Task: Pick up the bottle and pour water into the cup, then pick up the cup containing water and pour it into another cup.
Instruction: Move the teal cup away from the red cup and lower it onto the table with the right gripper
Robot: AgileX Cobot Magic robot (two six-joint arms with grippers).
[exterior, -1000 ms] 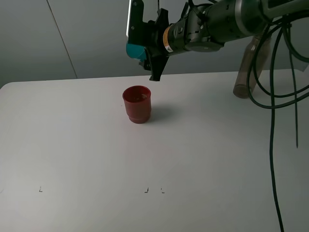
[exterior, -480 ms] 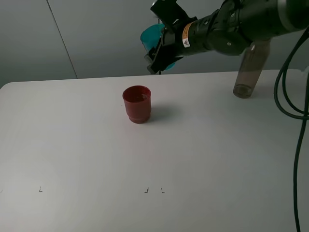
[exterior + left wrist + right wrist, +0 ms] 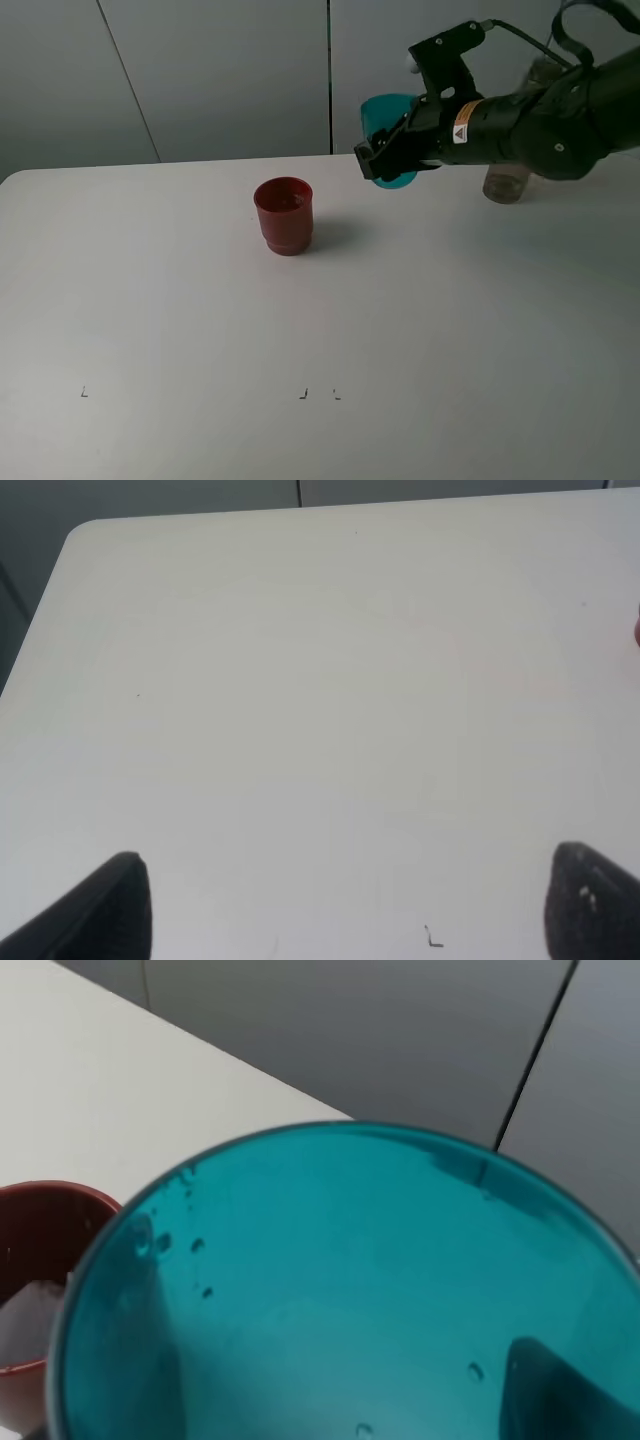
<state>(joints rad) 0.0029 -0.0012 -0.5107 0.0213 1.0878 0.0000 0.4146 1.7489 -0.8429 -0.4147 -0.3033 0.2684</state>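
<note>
My right gripper [image 3: 398, 157] is shut on the teal translucent cup [image 3: 384, 113] and holds it roughly upright in the air, to the right of the dark red cup [image 3: 284, 215] and above the table. In the right wrist view the teal cup [image 3: 340, 1290] fills the frame, with droplets on its inner wall, and the red cup [image 3: 30, 1280] shows beside it. The smoky bottle [image 3: 503, 184] stands at the back right, mostly hidden behind my right arm. My left gripper [image 3: 345, 908] is open and empty above bare table; it is out of the high view.
The white table [image 3: 200, 320] has small black marks [image 3: 318, 394] near its front. A grey panelled wall [image 3: 200, 70] runs behind the table's far edge. The table's far left corner [image 3: 85, 530] shows in the left wrist view.
My right arm has swung right and down with the teal cup, from tipped above the red cup to upright beside it. The red cup and bottle have not moved.
</note>
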